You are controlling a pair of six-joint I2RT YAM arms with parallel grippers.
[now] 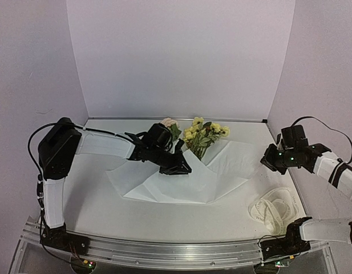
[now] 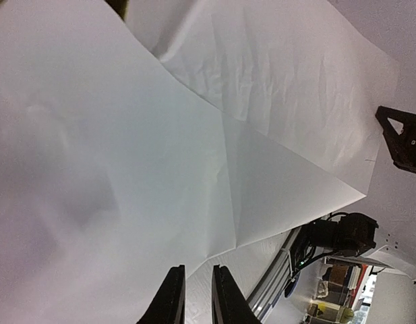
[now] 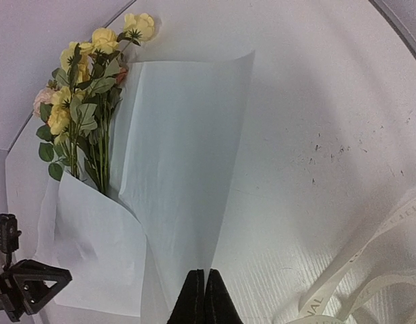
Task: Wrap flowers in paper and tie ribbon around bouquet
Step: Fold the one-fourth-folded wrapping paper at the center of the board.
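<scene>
The flowers [image 1: 201,134] lie at the back middle of the table, yellow blossoms and a pale rose with green leaves [image 3: 86,101]. Their stems run under the white paper [image 1: 187,182], whose left flap is folded over them. In the right wrist view the paper [image 3: 181,169] has a curled top edge. My left gripper [image 1: 184,166] hovers over the folded flap. Its jaws [image 2: 193,270] stand a narrow gap apart with nothing between them. My right gripper [image 1: 266,162] hangs raised at the right, shut on the sheet's right edge. The ribbon [image 1: 272,208] lies looped at the front right.
White walls close in the table [image 1: 107,211] at the back and both sides. A metal rail [image 1: 176,251] runs along the front edge by the arm bases. The ribbon's loops [image 3: 369,277] lie just in front of my right gripper.
</scene>
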